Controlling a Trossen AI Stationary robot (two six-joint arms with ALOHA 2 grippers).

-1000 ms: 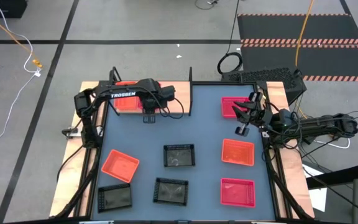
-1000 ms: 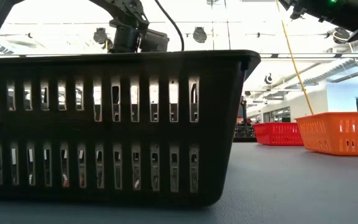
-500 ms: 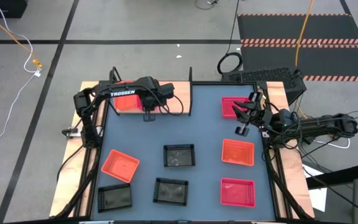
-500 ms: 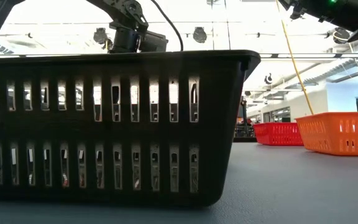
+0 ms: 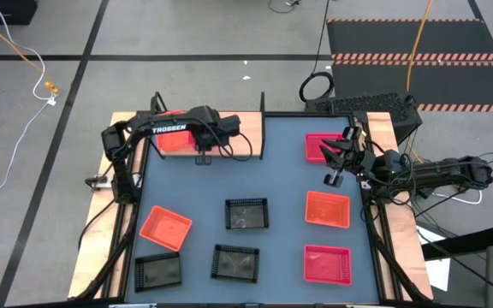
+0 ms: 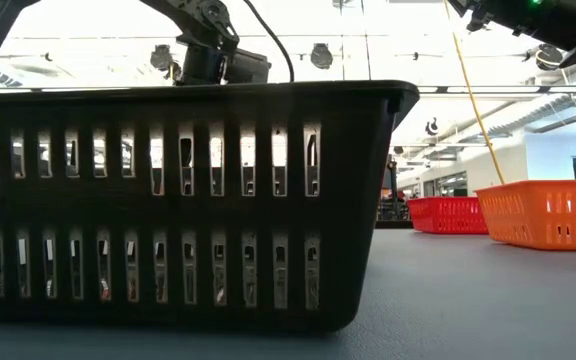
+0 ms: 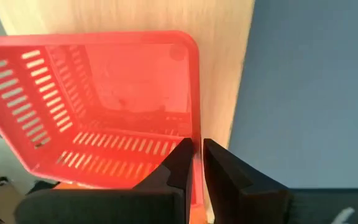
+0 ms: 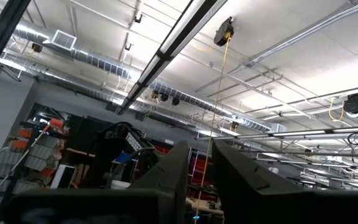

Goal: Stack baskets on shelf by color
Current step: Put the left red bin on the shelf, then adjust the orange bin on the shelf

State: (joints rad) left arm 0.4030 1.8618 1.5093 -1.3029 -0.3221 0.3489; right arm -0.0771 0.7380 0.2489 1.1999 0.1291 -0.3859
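Observation:
My left gripper (image 7: 194, 155) reaches down over the pale wooden shelf (image 5: 242, 145) at the table's far left and is shut on a red basket (image 7: 110, 106), partly hidden under the arm in the high view (image 5: 174, 141). An orange strip (image 7: 73, 184) shows under the basket's near edge. My right gripper (image 5: 332, 175) hangs free at the far right beside a pink basket (image 5: 322, 147), pointing up at the ceiling; its fingers (image 8: 173, 168) stand a narrow gap apart and hold nothing. Other baskets rest on their bottoms on the table. My left gripper pinches the red basket's side wall (image 7: 195, 127) near a corner, one finger inside the basket and one outside. The fingers come from above, pointing down. The basket sits level over the shelf board; whether it rests there or is lifted cannot be seen.
Black baskets lie at the middle (image 5: 246, 214), near middle (image 5: 234, 263) and near left (image 5: 157, 272). Orange ones sit at near left (image 5: 165, 228) and right (image 5: 327, 209), a pink one at near right (image 5: 327, 263). Thin black uprights (image 5: 263, 124) edge the shelf.

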